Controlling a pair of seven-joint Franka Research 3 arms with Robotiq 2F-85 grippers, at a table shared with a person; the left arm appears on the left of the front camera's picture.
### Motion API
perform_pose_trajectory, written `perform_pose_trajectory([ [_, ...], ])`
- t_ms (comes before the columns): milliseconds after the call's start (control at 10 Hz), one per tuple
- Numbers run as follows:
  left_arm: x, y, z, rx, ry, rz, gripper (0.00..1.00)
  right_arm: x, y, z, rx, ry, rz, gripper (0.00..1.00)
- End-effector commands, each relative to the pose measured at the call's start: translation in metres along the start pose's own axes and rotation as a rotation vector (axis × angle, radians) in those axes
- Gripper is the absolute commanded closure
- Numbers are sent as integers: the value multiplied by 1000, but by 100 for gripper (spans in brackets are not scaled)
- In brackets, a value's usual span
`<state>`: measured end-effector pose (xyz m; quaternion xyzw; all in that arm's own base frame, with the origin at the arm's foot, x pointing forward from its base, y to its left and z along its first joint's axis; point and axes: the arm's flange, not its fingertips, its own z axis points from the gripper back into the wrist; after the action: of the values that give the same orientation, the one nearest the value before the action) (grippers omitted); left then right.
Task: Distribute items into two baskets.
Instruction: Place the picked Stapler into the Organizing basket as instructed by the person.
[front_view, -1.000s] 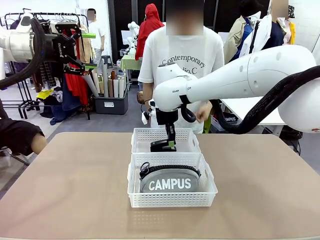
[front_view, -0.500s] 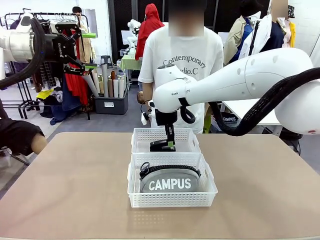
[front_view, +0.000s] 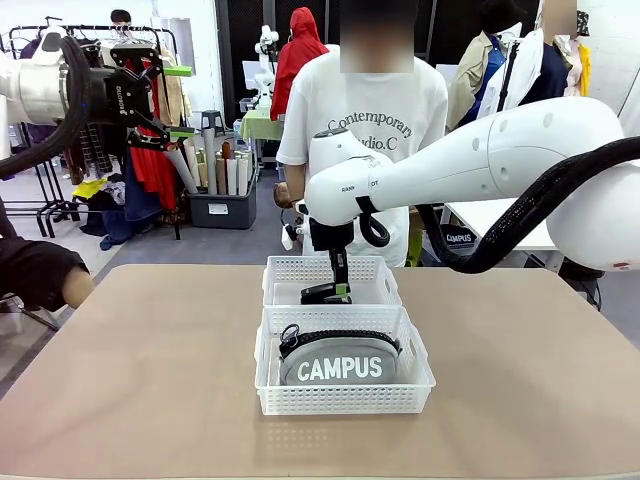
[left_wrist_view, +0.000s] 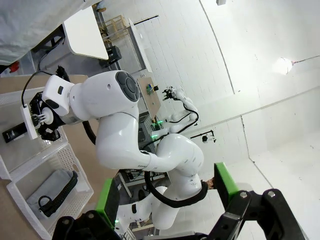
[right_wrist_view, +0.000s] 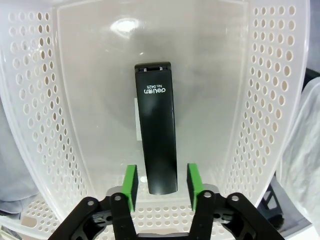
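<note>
Two white baskets sit one behind the other in the middle of the tan surface (front_view: 150, 380), their long sides touching. The near basket (front_view: 343, 399) holds the grey pouch (front_view: 338, 362), lying flat with its white "CAMPUS" lettering facing the robot and its black zipper along the top edge. The far basket (front_view: 332, 270) holds the black stapler (right_wrist_view: 156, 125), which lies lengthwise on the clear bottom, roughly central between the perforated walls.

The right arm reaches in from the right side and points straight down into the far basket. From the wrist view, the right claw (right_wrist_view: 160, 184) stands with its green pads (right_wrist_view: 130, 182) on either side of the stapler's near end, a thin gap showing on each side, so the jaws are apart and not clamped on it. In the front view the right claw (front_view: 340, 290) is low inside the basket, just above the stapler (front_view: 325, 293).

The left claw (front_view: 178, 100) hangs high at the left, well away from the baskets, its green-tipped fingers spread wide with nothing between them.

A person in a white printed T-shirt (front_view: 372, 120) stands at the far side, directly behind the baskets.
</note>
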<state>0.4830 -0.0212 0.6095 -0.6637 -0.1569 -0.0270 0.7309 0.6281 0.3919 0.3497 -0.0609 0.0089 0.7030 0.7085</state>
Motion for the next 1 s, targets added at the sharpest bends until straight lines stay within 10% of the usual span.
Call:
perform_pose_trajectory([
  [0,0,-2,0,-2,0,1,0,6,-5,6,-27,39,-24,1],
  [900,0,-2,0,-2,0,1,0,-8,-12,38,57,-55,-59,0],
])
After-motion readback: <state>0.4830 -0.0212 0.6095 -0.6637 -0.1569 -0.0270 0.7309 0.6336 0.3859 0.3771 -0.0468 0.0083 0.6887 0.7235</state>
